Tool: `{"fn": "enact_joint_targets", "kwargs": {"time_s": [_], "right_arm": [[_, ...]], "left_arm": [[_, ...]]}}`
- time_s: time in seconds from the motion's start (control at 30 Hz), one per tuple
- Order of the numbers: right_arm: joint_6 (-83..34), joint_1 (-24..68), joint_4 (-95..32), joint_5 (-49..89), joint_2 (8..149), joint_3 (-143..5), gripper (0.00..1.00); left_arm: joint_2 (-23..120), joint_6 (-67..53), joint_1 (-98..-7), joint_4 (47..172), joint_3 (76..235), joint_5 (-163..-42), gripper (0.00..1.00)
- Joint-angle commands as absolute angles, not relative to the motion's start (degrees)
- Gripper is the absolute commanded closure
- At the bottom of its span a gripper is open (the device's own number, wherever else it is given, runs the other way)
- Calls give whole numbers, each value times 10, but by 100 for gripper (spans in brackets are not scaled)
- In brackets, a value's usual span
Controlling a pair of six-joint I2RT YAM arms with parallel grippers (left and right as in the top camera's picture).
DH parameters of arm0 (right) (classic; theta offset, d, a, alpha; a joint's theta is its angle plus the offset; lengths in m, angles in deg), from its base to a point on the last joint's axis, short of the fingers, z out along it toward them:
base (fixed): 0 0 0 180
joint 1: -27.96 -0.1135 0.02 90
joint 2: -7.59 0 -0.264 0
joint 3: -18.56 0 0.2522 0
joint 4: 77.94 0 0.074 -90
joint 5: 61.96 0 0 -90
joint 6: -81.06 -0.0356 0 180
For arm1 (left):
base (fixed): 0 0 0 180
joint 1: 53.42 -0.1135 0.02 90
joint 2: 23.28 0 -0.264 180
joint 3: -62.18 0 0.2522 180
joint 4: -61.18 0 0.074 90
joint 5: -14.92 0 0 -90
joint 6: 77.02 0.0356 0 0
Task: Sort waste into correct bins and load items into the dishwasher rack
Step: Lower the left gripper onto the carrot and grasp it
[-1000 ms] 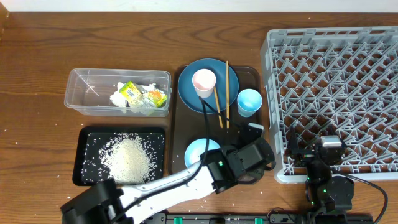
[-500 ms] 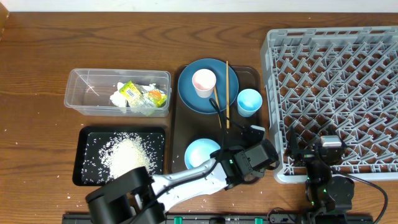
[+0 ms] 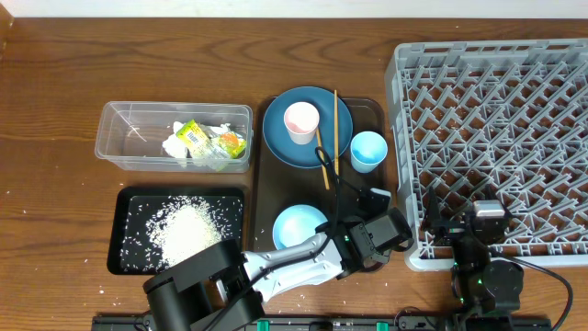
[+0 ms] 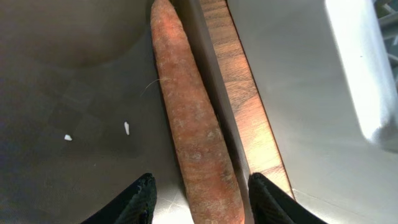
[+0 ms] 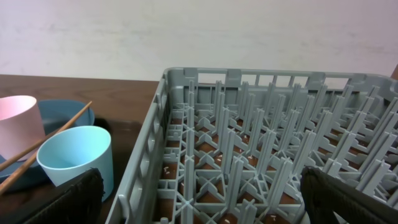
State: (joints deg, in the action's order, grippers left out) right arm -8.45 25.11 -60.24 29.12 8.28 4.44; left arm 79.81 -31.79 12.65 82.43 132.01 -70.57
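Left end effector (image 4: pixel 202 190) half-open, fingers (image 4: pixel 140 199) straddling orange carrot (image 4: pixel 193 118) at serving tray (image 4: pixel 93 162) edge; right end effector (image 5: pixel 208 196) wide open by dishwasher rack (image 5: pixel 249 155).

Robot test setup: wooden table (image 3: pixel 55 83), bare white wall (image 5: pixel 199 31), dishwasher rack (image 3: pixel 496 119).

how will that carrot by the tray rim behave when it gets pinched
The carrot looks solid and stiff, so it probably won't bend. Its round, tapered body may roll or slip from the left gripper, though the tray rim beside it should block rolling that way. Its matt skin likely grips well.
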Motion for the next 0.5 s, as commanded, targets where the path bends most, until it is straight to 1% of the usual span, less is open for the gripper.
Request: {"fn": "enact_joint_targets", "kwargs": {"time_s": [0.0, 0.23, 0.47], "right_arm": [[-82, 257, -600, 291, 80, 45, 1], [-82, 257, -600, 291, 80, 45, 1], [-82, 257, -600, 291, 80, 45, 1]], "left_arm": [[804, -305, 127, 834, 1332, -694, 53], [804, -286, 127, 839, 1332, -694, 64], [802, -286, 127, 864, 1332, -680, 68]]}}
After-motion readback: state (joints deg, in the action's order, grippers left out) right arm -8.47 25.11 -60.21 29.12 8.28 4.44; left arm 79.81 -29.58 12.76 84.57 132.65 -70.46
